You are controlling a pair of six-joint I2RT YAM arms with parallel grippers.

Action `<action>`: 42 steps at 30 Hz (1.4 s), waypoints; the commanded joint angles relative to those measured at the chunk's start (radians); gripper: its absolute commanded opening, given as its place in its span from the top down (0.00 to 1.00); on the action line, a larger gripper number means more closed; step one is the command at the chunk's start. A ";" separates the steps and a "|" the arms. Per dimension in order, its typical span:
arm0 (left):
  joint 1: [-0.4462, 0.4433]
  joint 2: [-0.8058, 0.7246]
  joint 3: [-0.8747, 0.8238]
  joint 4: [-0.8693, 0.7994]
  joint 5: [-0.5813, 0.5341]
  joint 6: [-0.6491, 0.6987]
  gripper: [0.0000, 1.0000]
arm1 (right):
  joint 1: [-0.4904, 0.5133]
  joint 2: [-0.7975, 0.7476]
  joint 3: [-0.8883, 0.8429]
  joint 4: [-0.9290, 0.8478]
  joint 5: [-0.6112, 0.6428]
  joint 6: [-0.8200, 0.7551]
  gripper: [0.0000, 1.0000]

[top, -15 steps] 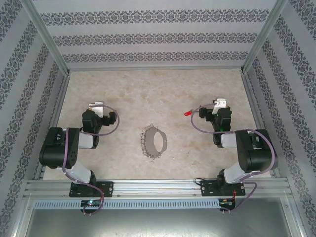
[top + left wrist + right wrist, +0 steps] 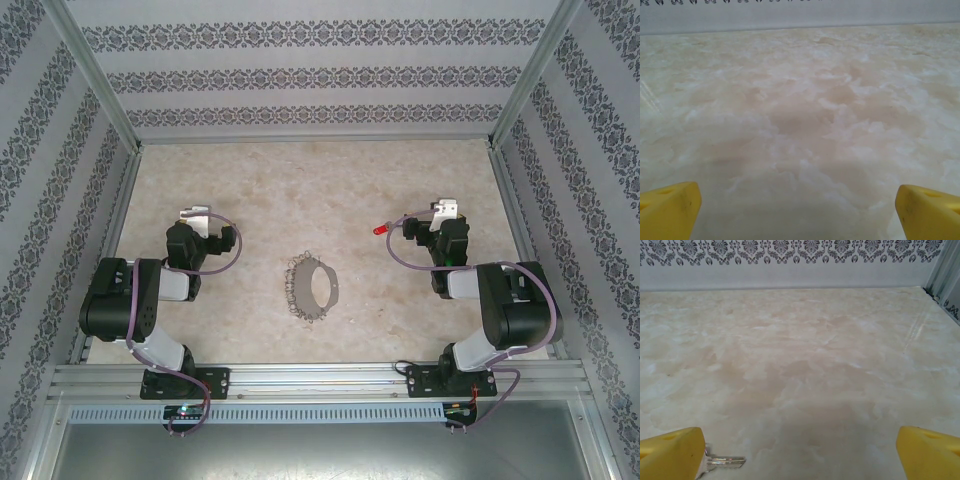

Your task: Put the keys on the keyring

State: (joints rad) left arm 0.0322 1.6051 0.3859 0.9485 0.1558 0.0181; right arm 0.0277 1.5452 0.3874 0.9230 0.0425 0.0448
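Now, left claw (image 2: 797,215) and right claw (image 2: 800,460) both gape empty, so shift the right one leftward to straddle the key (image 2: 725,460) lying flat by its finger.

Tabletop (image 2: 300,180): marble-look beige, smooth, mostly matt w/ faint sheen. Keyring (image 2: 312,287): thin grey metal, dull, fringe bits silvery. Key (image 2: 381,230), at 2 o'clock from keyring: red plastic head, shiny silver metal blade. Left gripper (image 2: 797,200) & right gripper (image 2: 800,440): fingers yellow plastic, matt. Walls (image 2: 300,60): patterned, paper-like, matt. Frame rails (image 2: 320,378): bare aluminium
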 commanded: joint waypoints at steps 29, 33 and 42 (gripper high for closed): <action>-0.021 -0.356 0.055 -0.400 -0.144 -0.120 0.00 | 0.184 -0.643 0.093 -0.728 0.200 0.172 0.02; -0.043 -0.561 0.098 -0.505 -0.003 -0.389 0.00 | 0.260 -0.749 0.129 -1.080 0.109 0.363 0.02; -0.287 -0.593 0.200 -0.789 0.239 -0.599 0.00 | 0.680 -0.624 0.205 -1.309 0.163 0.453 0.02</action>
State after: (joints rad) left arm -0.1699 1.0039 0.5537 0.3973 0.3332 -0.5285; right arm 0.6262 0.8639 0.5297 -0.2687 0.1574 0.4473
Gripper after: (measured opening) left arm 0.999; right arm 0.980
